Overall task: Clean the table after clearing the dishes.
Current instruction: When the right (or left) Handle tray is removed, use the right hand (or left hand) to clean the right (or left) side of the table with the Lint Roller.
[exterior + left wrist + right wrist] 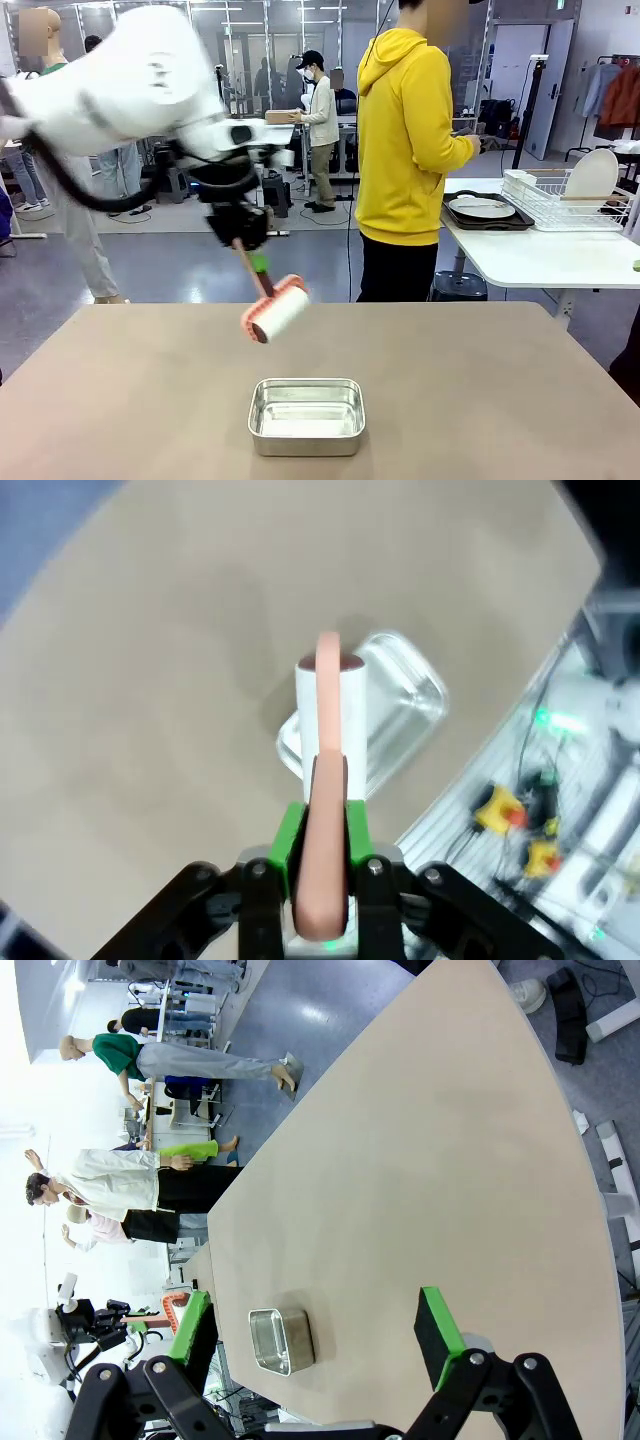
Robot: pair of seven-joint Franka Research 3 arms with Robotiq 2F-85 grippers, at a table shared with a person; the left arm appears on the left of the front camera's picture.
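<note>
**Brown desk, roller over its far half**

Taupe desk [480,380] carries a steel pan [306,415] near the robot's edge. The left tool [243,243] is clamped on the pink handle of a white roller [277,312], which hangs tilted beyond the pan; it is well clear of the top. From the left wrist, green pads [288,842] pinch the handle. The right tool [315,1328] has its jaws wide apart, holding nothing. To the right of a person in a yellow hoodie [405,150], a white plate [482,208] lies on a dark tray [520,224] on the white side desk [540,258].
</note>
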